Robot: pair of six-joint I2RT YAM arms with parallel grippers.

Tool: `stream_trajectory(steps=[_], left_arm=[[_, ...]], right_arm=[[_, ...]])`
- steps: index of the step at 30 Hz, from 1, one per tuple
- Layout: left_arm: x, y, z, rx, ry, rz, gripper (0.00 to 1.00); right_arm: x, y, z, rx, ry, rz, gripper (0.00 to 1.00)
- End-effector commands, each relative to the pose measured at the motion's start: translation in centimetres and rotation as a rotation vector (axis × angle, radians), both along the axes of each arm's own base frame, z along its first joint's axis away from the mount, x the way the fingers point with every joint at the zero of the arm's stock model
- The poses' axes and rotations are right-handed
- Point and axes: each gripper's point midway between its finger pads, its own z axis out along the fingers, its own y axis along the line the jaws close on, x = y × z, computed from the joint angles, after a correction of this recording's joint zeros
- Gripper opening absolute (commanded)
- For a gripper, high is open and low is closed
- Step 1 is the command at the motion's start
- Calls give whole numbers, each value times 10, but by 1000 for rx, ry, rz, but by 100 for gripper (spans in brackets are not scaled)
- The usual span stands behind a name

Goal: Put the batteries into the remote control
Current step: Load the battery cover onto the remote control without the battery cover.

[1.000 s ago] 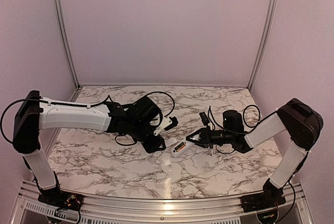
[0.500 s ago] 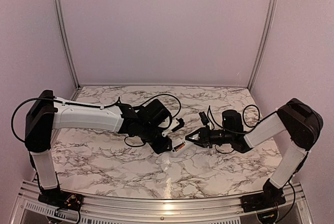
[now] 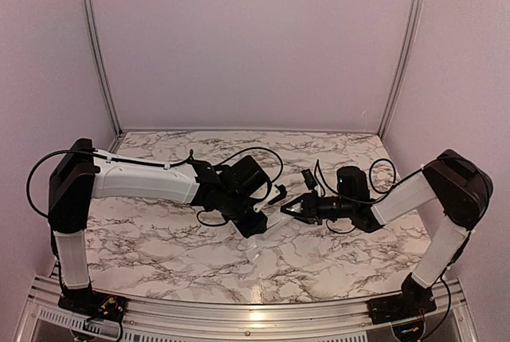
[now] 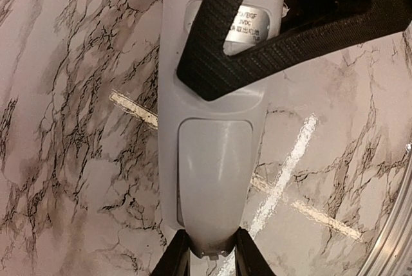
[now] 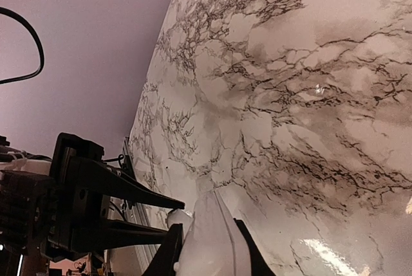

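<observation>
The white remote control hangs between both grippers over the middle of the marble table. My right gripper is shut on one end of it. A flat white cover plate lies on the remote's back, its near end sticking out past the remote's end. My left gripper is shut on that end of the plate. A black finger of the right gripper crosses the remote's label end. The batteries are hidden.
A small black camera sits on the arm behind the right gripper. Loose black cables loop over both wrists. A white cross of reflected light marks the tabletop under the remote. A metal rail runs along the near edge.
My left arm has swung right and brought the cover plate onto the remote. The orange-red batteries that showed in the remote are now covered. The right gripper has barely moved.
</observation>
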Motion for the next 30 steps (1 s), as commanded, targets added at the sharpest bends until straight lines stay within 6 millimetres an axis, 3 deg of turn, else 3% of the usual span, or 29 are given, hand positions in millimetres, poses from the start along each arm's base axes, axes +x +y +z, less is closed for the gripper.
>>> stream_trajectory(steps=[1,7,15,20,25,30], left_arm=[[6,5,-11,73,-15,20,22],[6,5,-17,92,-3,23,22],[0,6,-19,97,15,-3,37],[2,11,-20,118,0,0,41],[7,14,-15,126,-33,9,45],[8,14,-3,110,-52,15,56]], right_arm=[[2,12,10,11,-21,20,0],[1,13,8,14,-9,17,0],[-1,14,19,64,-7,33,0],[-1,13,23,78,-5,34,0],[-2,11,23,86,4,39,0],[-4,8,20,92,19,39,0]])
